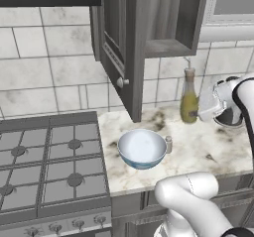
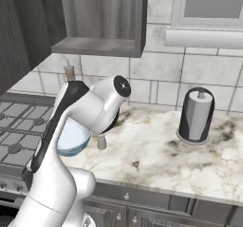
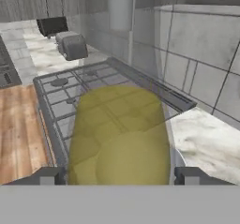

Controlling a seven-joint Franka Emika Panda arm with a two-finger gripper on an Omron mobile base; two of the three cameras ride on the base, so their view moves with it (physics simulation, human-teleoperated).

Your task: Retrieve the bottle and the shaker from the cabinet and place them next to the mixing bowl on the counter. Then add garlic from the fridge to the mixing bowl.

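The bottle (image 1: 189,98) of yellow oil is upright above the marble surface (image 1: 208,147), far right of the mixing bowl (image 1: 142,148) and below the open cabinet (image 1: 149,28). The tool (image 3: 120,175) has its two fingers spread on either side of the bottle's wide lower body; whether the pads already press the glass I cannot tell, so the hold is unconfirmed. The small shaker (image 1: 168,144) sits just right of the bowl, with a small gap, so that item looks placed. The bottle is likely glass: rigid, smooth, slippery, fairly heavy with liquid, and top-tall with a narrow neck and spout. A hold low on the broad body seems safest, kept upright. The paper towel holder (image 2: 195,115) stands well to the right.
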